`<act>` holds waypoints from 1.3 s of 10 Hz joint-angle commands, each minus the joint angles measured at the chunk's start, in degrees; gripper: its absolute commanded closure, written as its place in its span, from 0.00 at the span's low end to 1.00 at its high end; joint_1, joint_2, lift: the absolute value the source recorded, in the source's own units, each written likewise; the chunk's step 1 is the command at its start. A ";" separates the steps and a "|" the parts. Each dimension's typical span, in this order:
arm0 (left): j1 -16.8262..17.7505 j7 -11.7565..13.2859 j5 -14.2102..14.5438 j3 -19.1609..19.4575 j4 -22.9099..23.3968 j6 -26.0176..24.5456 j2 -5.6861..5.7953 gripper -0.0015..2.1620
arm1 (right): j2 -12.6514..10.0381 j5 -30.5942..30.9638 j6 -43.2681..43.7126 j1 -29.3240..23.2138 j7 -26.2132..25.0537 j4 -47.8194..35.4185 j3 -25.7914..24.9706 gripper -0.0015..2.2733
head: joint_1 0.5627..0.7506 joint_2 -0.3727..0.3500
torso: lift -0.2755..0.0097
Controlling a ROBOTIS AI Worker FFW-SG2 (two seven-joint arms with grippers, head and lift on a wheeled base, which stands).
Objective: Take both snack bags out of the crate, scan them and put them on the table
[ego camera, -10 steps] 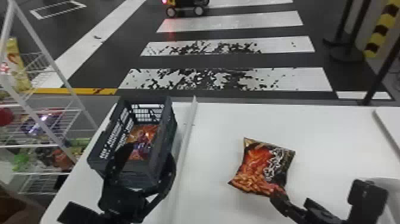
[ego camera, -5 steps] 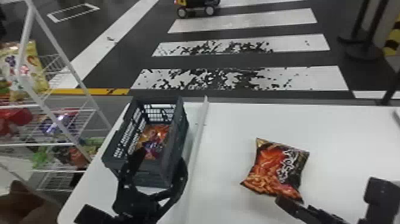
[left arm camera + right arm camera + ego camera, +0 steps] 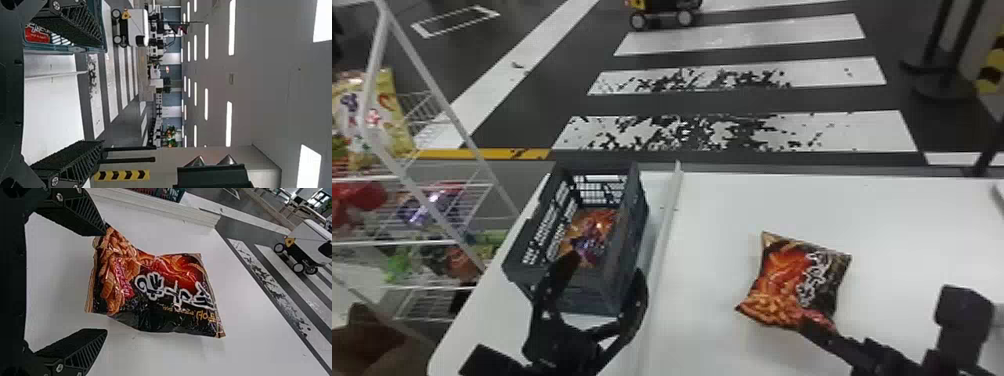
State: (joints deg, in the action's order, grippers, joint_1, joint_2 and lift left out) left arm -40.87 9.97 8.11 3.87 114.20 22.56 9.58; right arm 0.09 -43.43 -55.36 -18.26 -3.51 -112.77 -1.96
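In the head view, my left gripper (image 3: 607, 267) stands open at the near end of the dark crate (image 3: 624, 240), one finger over its rim. An orange and purple snack bag (image 3: 602, 225) lies inside. The left wrist view shows the open left gripper (image 3: 101, 94) and the crate's rim (image 3: 62, 48). My right gripper (image 3: 817, 332) is at the near edge of the second snack bag (image 3: 782, 280), which lies on the table right of the crate. In the right wrist view, the bag's end (image 3: 111, 278) lies between the parted fingers of the right gripper (image 3: 105, 282).
A white raised strip (image 3: 664, 225) runs along the table (image 3: 722, 215) between crate and loose bag. A wire rack (image 3: 432, 180) with snacks stands at the left. Beyond the table, a wheeled robot (image 3: 662, 12) is on the floor.
The head view has swung a little, shifting the scene right. My right gripper has come slightly left relative to the loose bag, over its near edge. The left gripper keeps its place by the crate.
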 commanded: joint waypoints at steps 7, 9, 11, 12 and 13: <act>0.17 0.40 0.15 0.09 -0.65 -1.07 -0.35 0.05 | -0.14 2.21 0.56 4.99 2.89 6.95 -0.86 0.55 | 0.70 0.83 | 0.64; 0.35 0.40 0.23 0.09 -1.09 -1.07 -0.44 0.05 | -0.14 4.32 -1.02 5.16 2.98 6.87 -0.86 0.88 | 0.70 0.82 | 0.64; 0.52 0.40 0.76 0.09 -1.26 -1.78 -0.44 0.05 | -0.14 4.93 -5.24 5.52 5.18 6.95 -1.65 0.98 | 0.70 0.82 | 0.64; 0.52 0.40 0.85 0.09 -1.26 -1.95 -0.44 0.05 | -0.14 3.88 -6.83 5.60 6.58 7.22 -2.44 0.99 | 0.70 0.83 | 0.64; 0.52 0.40 0.85 0.09 -1.26 -2.13 -0.35 0.05 | -0.14 2.82 -7.70 5.60 6.67 7.48 -2.97 0.99 | 0.70 0.84 | 0.64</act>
State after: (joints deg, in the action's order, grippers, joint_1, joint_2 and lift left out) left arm -40.34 10.37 8.96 3.95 112.94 20.58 9.16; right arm 0.09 -39.96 -62.21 -12.67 3.29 -105.50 -4.56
